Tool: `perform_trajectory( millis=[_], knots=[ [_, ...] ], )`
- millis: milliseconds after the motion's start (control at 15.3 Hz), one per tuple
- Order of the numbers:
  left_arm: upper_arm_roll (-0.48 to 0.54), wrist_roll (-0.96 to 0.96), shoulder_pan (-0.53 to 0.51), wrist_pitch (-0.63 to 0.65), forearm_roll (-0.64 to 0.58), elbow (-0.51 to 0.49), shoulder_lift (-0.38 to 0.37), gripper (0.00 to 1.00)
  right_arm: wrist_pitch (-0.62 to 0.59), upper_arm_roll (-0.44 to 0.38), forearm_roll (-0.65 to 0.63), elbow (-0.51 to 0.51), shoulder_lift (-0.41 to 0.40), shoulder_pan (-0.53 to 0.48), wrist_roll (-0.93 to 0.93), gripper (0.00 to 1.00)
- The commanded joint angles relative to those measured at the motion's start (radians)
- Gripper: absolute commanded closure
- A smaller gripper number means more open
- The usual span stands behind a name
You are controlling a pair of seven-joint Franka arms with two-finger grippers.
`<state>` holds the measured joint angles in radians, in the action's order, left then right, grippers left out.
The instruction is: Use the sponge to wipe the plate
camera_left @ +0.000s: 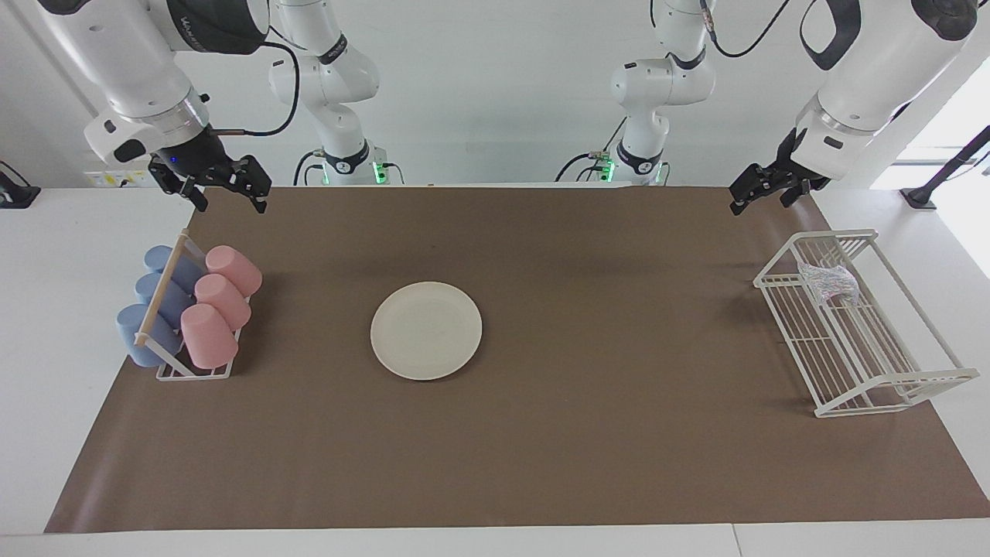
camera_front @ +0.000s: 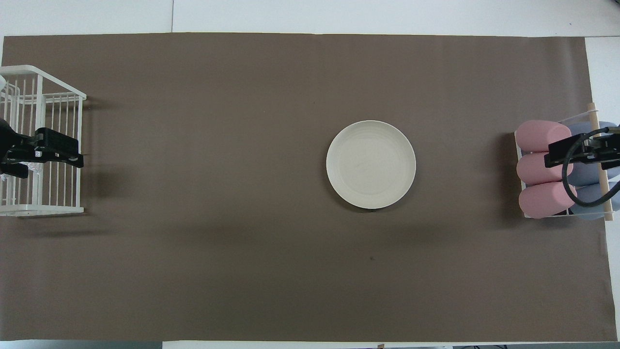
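Nearest the robots, both arms wait raised over the two ends of the surface. The left pincer hangs above the robots' end of the white wire basket, its fingers apart and holding nothing. The right pincer hangs above the cup rack, fingers likewise apart and empty. In the basket, at its end nearest the robots, lies the sponge, a small wrinkled silvery wad. The rack holds three pink cups and three blue cups on their sides. Between rack and basket, the plate lies flat on the brown mat, well apart from both, somewhat toward the right arm's end. Farther out, the mat runs bare to its edge, where a strip of white surface shows.
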<state>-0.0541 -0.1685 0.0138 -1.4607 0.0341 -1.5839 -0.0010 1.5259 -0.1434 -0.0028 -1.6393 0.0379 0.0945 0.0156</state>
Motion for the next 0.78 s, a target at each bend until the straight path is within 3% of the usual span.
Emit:
perform_trajectory(
  millis=[0,523,719],
  knots=[
    [0.011,0.014,0.011,-0.023,0.017,-0.038,-0.030,0.00,-0.001,-0.001,0.000,-0.007,0.010,0.002,0.014,0.00],
    [0.011,-0.003,0.005,-0.023,0.017,-0.039,-0.033,0.00,-0.003,-0.001,0.000,-0.007,0.010,0.002,0.015,0.00],
    [0.008,-0.098,0.017,-0.056,0.003,-0.068,-0.047,0.00,-0.003,-0.001,0.000,-0.007,0.010,0.002,0.018,0.00]
  ],
)
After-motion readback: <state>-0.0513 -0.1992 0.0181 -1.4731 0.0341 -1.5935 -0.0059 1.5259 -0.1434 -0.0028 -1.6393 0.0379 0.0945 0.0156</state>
